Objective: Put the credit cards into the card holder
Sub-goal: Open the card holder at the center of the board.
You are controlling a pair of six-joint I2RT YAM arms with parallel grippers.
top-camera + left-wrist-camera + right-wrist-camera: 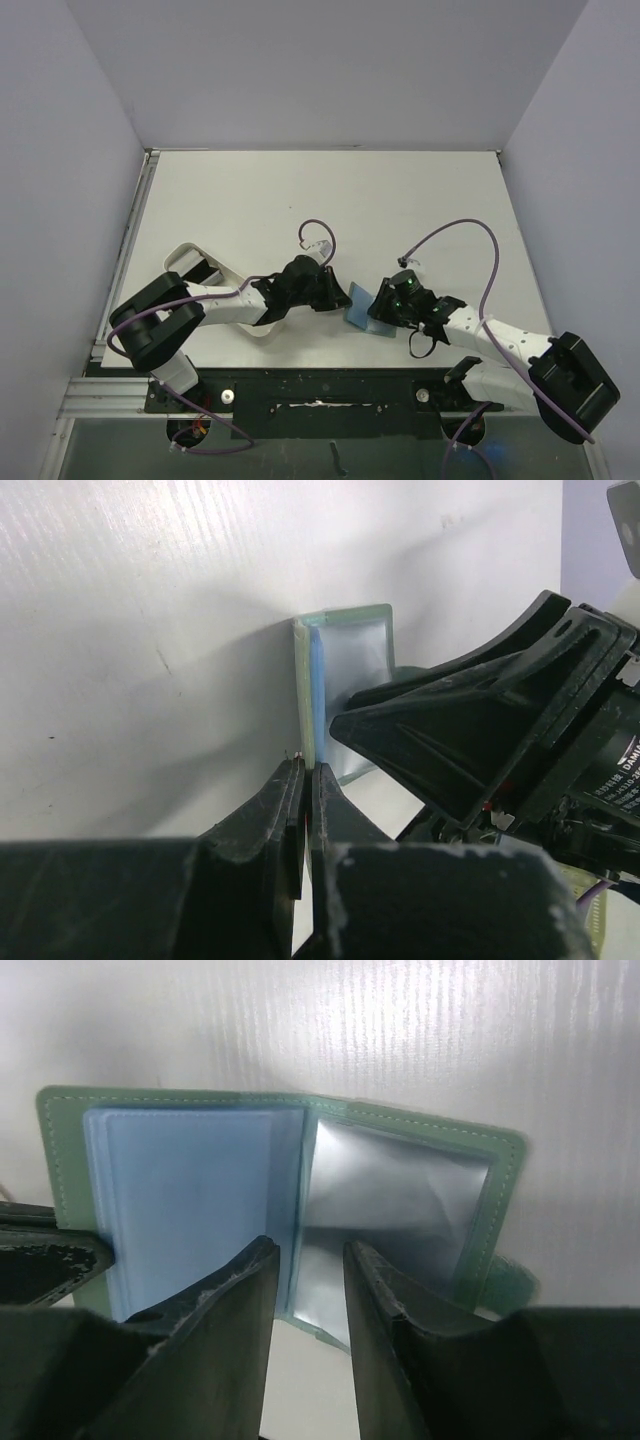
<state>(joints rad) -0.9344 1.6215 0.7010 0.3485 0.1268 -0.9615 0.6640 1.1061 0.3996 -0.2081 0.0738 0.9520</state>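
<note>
Left end effector point(342, 294), from above: pinched shut on the card holder point(357, 306), which stands open on the bench point(320, 190) between the 2 arms. The right end effector point(374, 310) sits just right of it.

Left wrist: jaws together on the card holder's near cover edge.

Right wrist: jaws apart, nothing between them, aimed at the card holder's upright spine, pockets on either side.

No credit cards are in sight. I'd judge the right arm, nearer and free, fetches 1.

Holder between the two arms
The open holder point(357, 303) is between the left gripper point(342, 293) and the right gripper point(379, 305), near the table's point(400, 200) front edge; a tray point(188, 262) lies far left.
</note>
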